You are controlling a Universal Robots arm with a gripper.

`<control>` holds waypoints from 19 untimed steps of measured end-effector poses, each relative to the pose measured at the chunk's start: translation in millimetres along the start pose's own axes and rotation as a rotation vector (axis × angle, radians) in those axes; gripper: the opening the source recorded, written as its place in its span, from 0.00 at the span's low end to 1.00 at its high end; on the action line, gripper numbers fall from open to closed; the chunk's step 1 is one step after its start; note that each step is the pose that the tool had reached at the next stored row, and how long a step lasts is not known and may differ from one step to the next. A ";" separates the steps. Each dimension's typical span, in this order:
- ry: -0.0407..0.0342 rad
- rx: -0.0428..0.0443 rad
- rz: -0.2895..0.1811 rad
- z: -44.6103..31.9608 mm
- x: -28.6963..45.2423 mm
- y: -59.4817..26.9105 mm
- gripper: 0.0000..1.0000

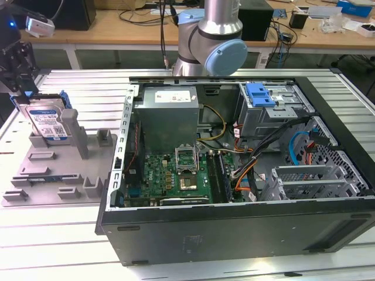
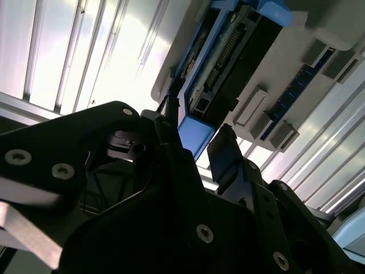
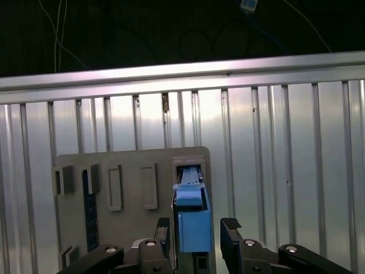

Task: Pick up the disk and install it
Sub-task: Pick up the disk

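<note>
The disk (image 1: 48, 122), a silver drive with a white-and-blue label in a blue carrier, stands on edge in the grey slotted fixture (image 1: 53, 175) at the exterior view's left. My gripper (image 1: 23, 88) hangs directly over its top edge. In the first wrist view the gripper (image 3: 197, 225) is open and straddles the carrier's blue end (image 3: 193, 220). One finger (image 3: 162, 228) sits close beside the carrier and the other (image 3: 231, 228) stands apart from it. The second wrist view shows the disk (image 2: 228, 63) running away from the gripper (image 2: 197, 140) between the two fingers.
An open computer case (image 1: 234, 175) lies to the exterior view's right of the fixture, with a motherboard, cables and a blue-fronted drive bay (image 1: 263, 96). The arm's base (image 1: 214, 41) rises behind the case. Everything rests on a ribbed aluminium table (image 1: 58, 246).
</note>
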State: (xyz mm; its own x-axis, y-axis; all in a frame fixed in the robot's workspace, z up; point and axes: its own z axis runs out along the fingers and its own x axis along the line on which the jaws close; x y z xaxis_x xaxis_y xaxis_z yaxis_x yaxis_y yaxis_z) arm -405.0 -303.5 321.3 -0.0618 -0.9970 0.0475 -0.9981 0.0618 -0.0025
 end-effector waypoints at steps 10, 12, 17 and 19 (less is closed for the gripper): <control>-0.0046 0.0016 0.000 4.2 0.0 3.1 0.48; -0.0048 0.0016 0.000 5.2 -0.1 3.2 0.48; -0.0049 0.0015 0.000 7.7 -0.2 3.2 0.48; -0.0054 0.0015 0.000 8.6 -0.3 3.1 0.48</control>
State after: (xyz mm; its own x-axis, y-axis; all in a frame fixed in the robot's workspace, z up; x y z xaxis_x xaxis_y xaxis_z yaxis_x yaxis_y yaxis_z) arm -408.1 -303.4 312.6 -0.0621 -0.9972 0.0421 -0.9981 0.0620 -0.0040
